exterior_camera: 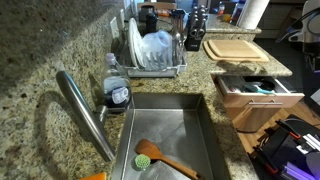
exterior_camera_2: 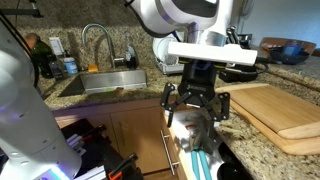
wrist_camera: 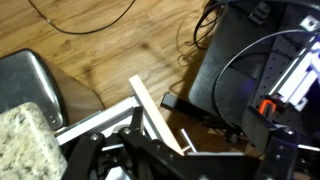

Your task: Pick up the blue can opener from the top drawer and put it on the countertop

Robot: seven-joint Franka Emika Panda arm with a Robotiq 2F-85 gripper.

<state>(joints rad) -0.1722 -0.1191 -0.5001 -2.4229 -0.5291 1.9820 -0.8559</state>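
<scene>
The top drawer [exterior_camera: 236,100] stands pulled out below the granite countertop [exterior_camera: 40,60]. The blue can opener [exterior_camera: 263,88] lies inside it, and it also shows as a teal strip in an exterior view [exterior_camera_2: 206,160]. My gripper [exterior_camera_2: 197,118] hangs over the open drawer [exterior_camera_2: 180,142] with its fingers spread wide and nothing between them, well above the can opener and off to one side of it. The wrist view shows the drawer's pale wooden edge [wrist_camera: 155,115] and a corner of countertop [wrist_camera: 25,135]. The can opener is not visible there.
A wooden cutting board [exterior_camera_2: 285,115] lies on the countertop beside the drawer. The steel sink [exterior_camera: 170,125] holds a wooden spoon and a green scrubber [exterior_camera: 150,155]. A dish rack [exterior_camera: 155,55] stands behind the sink. Black equipment and cables [wrist_camera: 250,70] lie on the wooden floor below.
</scene>
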